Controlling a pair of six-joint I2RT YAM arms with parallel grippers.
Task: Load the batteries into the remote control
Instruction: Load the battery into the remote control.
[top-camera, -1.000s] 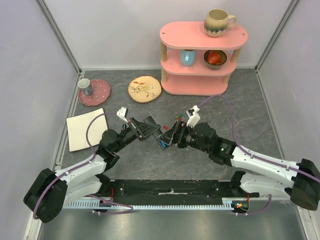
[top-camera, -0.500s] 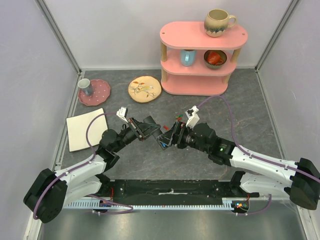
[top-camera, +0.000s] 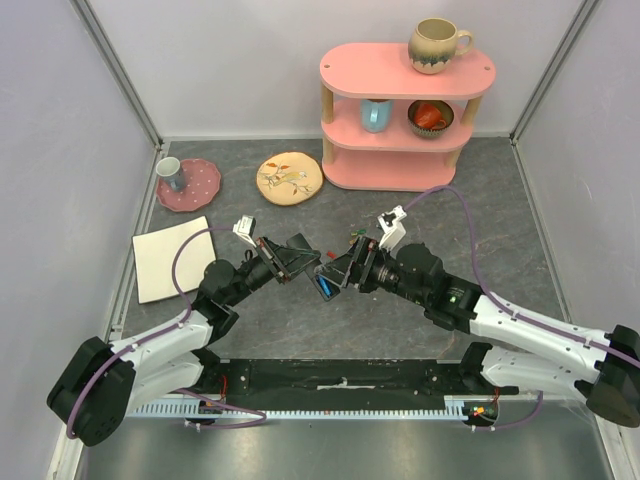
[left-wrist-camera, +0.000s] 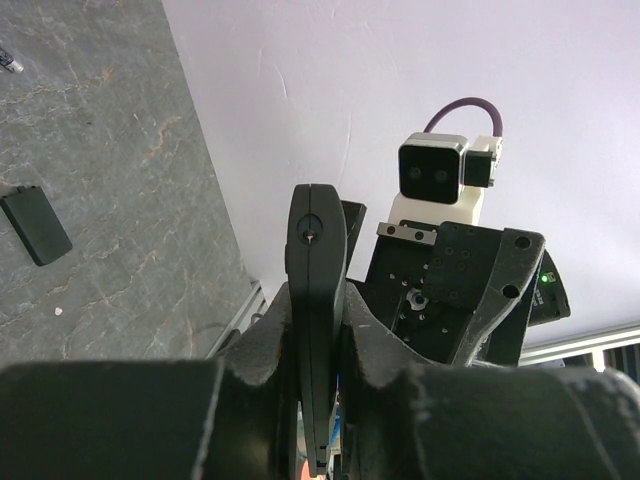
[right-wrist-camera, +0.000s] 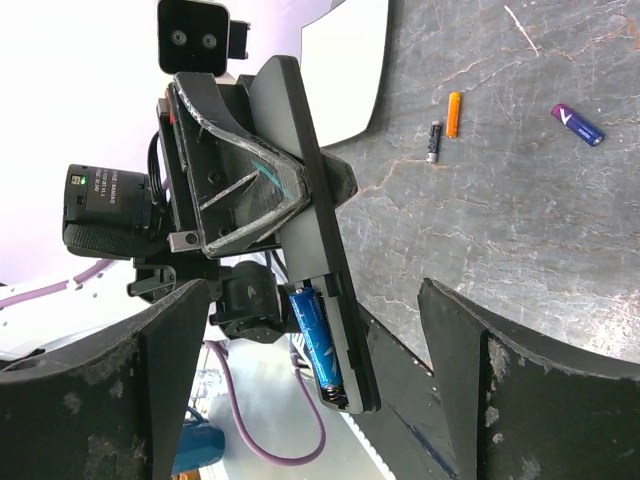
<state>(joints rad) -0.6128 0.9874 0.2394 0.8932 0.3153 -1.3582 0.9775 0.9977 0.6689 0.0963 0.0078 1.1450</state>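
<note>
My left gripper (top-camera: 298, 262) is shut on the remote control (top-camera: 318, 280), a slim black bar held off the table between the two arms. In the left wrist view the remote (left-wrist-camera: 316, 290) stands edge-on between the pads. In the right wrist view its open compartment (right-wrist-camera: 335, 330) faces me with a blue battery (right-wrist-camera: 317, 335) seated in it. My right gripper (right-wrist-camera: 312, 290) is open and empty just in front of the compartment; it also shows in the top view (top-camera: 347, 272). Loose batteries lie on the table: an orange one (right-wrist-camera: 453, 113), a dark one (right-wrist-camera: 433, 140) and a purple one (right-wrist-camera: 577, 124).
A small black rectangular piece (left-wrist-camera: 36, 225) lies flat on the grey table. A white tile (top-camera: 172, 257) lies at the left. A floral plate (top-camera: 288, 178), a red plate with a cup (top-camera: 188, 183) and a pink shelf with mugs (top-camera: 400, 110) stand at the back.
My right gripper has risen a little, and the blue battery still shows in the compartment. The left arm holds still.
</note>
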